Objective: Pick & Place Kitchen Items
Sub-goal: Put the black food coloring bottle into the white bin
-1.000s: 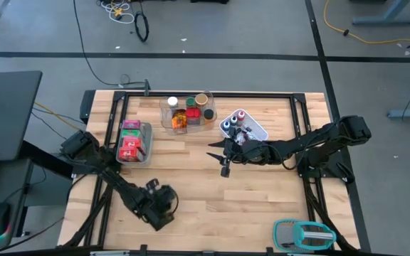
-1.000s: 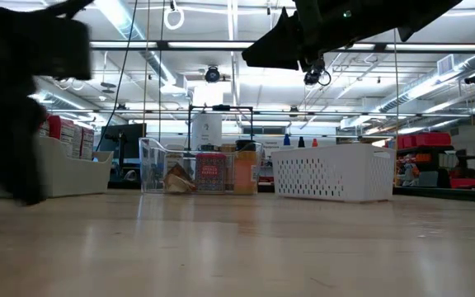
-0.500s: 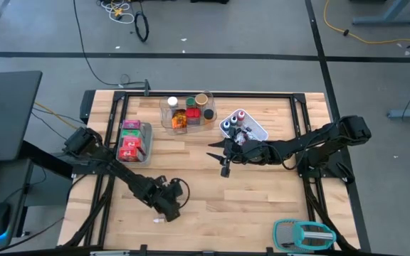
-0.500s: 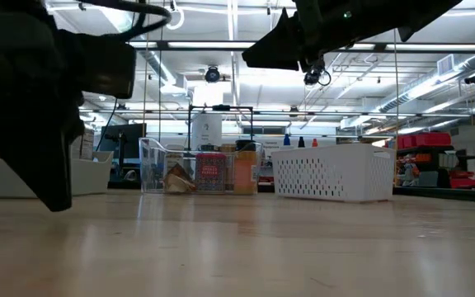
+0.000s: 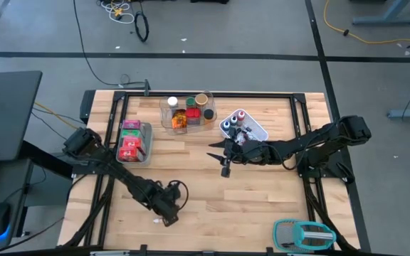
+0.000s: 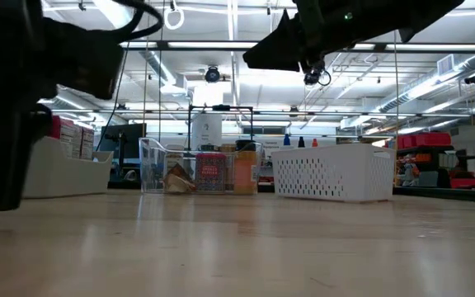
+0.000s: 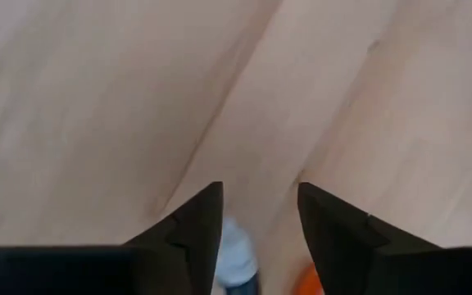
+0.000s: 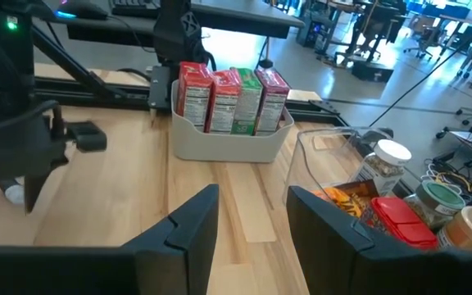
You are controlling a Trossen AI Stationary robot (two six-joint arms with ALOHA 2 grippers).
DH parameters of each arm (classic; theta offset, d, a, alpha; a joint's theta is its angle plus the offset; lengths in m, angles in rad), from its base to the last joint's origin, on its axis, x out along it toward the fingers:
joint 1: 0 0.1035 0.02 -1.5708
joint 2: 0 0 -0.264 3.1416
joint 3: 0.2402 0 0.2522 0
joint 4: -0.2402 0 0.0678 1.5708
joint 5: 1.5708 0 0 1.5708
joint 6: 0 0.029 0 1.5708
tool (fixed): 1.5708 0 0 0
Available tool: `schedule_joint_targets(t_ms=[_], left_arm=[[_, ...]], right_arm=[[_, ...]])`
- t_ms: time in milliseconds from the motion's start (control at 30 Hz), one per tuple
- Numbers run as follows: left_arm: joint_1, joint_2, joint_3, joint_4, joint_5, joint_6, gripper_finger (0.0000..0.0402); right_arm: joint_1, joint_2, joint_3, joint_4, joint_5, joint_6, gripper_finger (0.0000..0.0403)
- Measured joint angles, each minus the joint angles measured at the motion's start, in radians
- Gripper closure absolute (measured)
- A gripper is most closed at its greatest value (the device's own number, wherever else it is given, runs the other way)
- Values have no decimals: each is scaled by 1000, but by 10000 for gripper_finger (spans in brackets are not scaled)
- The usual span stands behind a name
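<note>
Fingers of the left gripper (image 7: pixel 259 190) now stand apart, close over the front part of the wooden table (image 5: pixel 262 206). A small pale vial (image 7: pixel 236 258) lies between them, near the inner side of one finger but not pressed by both. I judge it as let go, or not yet taken. A second ago this gripper was slightly more to the left. It has since moved a little toward the middle, and in the low view its dark mass has moved back to the left edge. An orange spot beside the vial is too blurred to name. For the task this means one item is still loose on the boards, far from any container.

The vial looks smooth, round and light, so it may roll on the flat planks.

Farther in, the right gripper (image 5: pixel 224 162) hangs above the middle of the table, its two dark fingers parted and empty. It has not moved in this second.

Behind it stand the containers. The grey bin (image 8: pixel 228 146) is matte plastic with rounded corners and holds upright cardboard boxes, red (image 8: pixel 193 94) and green (image 8: pixel 246 98). The clear tray (image 5: pixel 166 121) has thin glossy walls. Inside it are a jar with white lid (image 8: pixel 388 160) and a crumpled orange packet (image 5: pixel 179 119). The white mesh basket (image 6: pixel 332 173) has perforated sides and carries small bottles, one of them blue (image 5: pixel 225 126).
</note>
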Motion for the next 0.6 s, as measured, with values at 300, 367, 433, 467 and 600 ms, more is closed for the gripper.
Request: schedule_joint_targets(t_ms=[300, 367, 433, 467, 600], left_arm=[[-41, 1, -7, -58, 0, -88, 232], [-52, 8, -7, -55, -1, -100, 233], [-63, 8, -7, -56, -1, -102, 233], [-66, 11, -7, -56, -6, -103, 233], [-77, 18, -6, -59, -35, -102, 234]], right_arm=[[-9, 0, -22, 21, 1, 0, 248], [-9, 0, -22, 21, 1, 0, 248], [-9, 0, -22, 21, 1, 0, 248], [-9, 0, -22, 21, 1, 0, 248], [-9, 0, -22, 21, 0, 0, 248]])
